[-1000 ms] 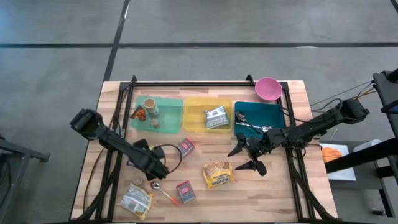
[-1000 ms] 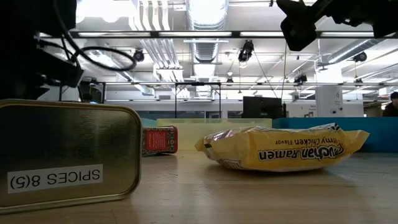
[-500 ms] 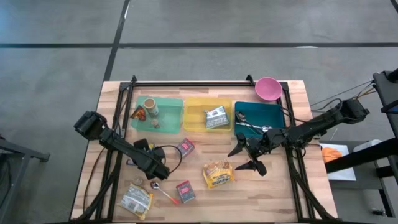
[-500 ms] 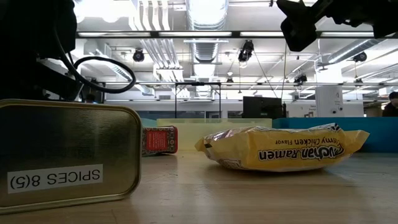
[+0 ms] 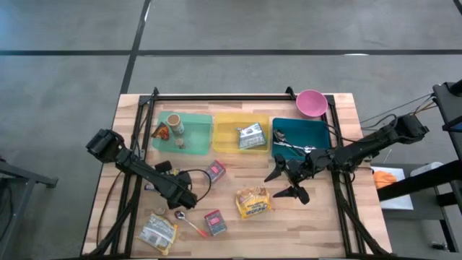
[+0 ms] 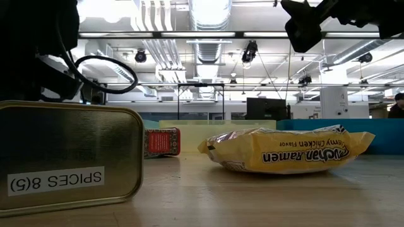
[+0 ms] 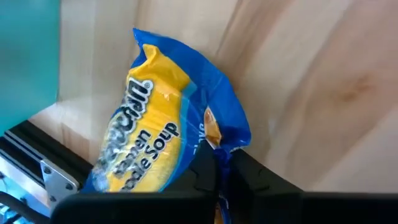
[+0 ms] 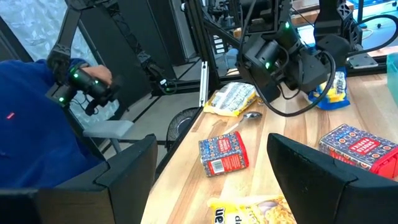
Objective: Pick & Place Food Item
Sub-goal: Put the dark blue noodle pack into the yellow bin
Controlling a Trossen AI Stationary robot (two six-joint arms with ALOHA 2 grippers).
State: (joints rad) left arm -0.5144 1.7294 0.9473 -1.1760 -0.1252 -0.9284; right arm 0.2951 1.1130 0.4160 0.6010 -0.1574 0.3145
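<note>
Left gripper [image 7: 221, 163] low on the left side of the wooden surface [image 5: 317, 224], jaws clenched on the edge of a blue-and-yellow soup packet [image 7: 158, 124]; the wrist view shows both dark fingers [image 7: 205, 171] pinched together over the packet's blue border, packet lying flat on the wood

In the high view the same packet is mostly hidden under the left arm; another packet [image 5: 158, 232] sits at the front-left, just beside a spoon [image 5: 189, 222] and a red spice tin [image 5: 215, 222]

Right gripper [image 5: 289, 183] hangs above the surface right of centre, jaws released and spread wide, grasping nothing; yellow ramen packet [image 5: 253, 202] lies just beside it, toward the front

Second red tin [image 5: 216, 170] sits near the middle of the surface

Three trays along the back: green tray [image 5: 195, 141] with a small cup [image 5: 175, 123], yellow tray [image 5: 224, 137] holding a silver packet [image 5: 250, 136], teal tray [image 5: 317, 130] with metal utensils [image 5: 292, 148]

Pink bowl [image 5: 311, 102] at the back-right corner

Low view: gold tin labelled SPICES [image 6: 69, 157] close at the left, ramen packet [image 6: 287, 150] at centre-right, red tin [image 6: 161, 142] farther back

Right wrist view shows a person in a blue sleeve [image 8: 37, 118] beyond the surface's edge
</note>
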